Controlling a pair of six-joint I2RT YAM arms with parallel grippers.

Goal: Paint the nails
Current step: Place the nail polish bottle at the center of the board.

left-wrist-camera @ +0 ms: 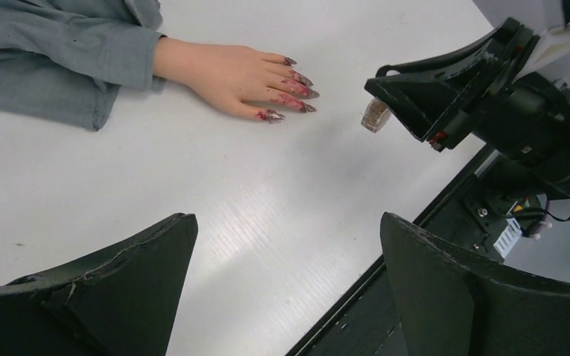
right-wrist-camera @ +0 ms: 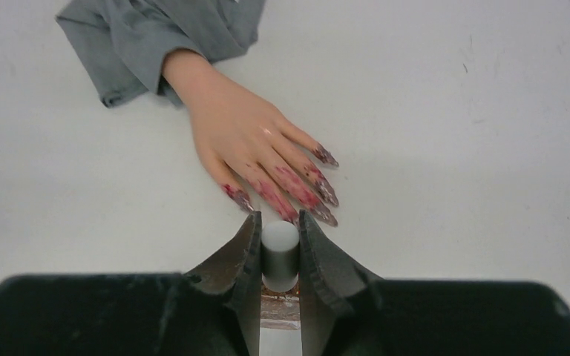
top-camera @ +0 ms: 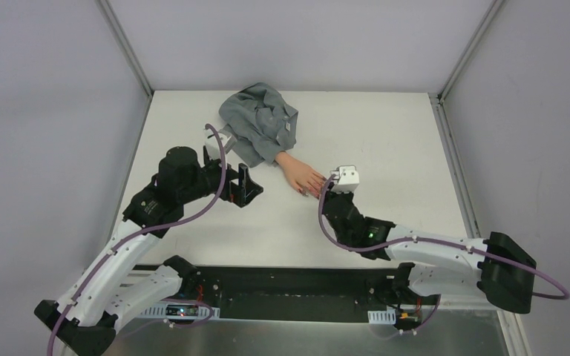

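A peach fake hand (top-camera: 295, 170) lies palm down on the white table, its wrist in a grey sleeve (top-camera: 260, 122). The nails (right-wrist-camera: 325, 191) are long, pointed and smeared dark purplish-red; the left wrist view shows the nails (left-wrist-camera: 297, 89) too. My right gripper (right-wrist-camera: 278, 219) is shut on the white cap of a small polish bottle (right-wrist-camera: 280, 248), just short of the fingertips. The bottle's brownish glass (left-wrist-camera: 375, 115) hangs below those fingers. My left gripper (left-wrist-camera: 286, 222) stands wide open and holds nothing, over bare table left of the hand (left-wrist-camera: 223, 70).
The sleeve's cloth is bunched in a heap at the back middle of the table. A black rail (top-camera: 289, 285) runs along the near edge between the arm bases. Grey walls and metal posts (top-camera: 126, 48) close in the table on three sides.
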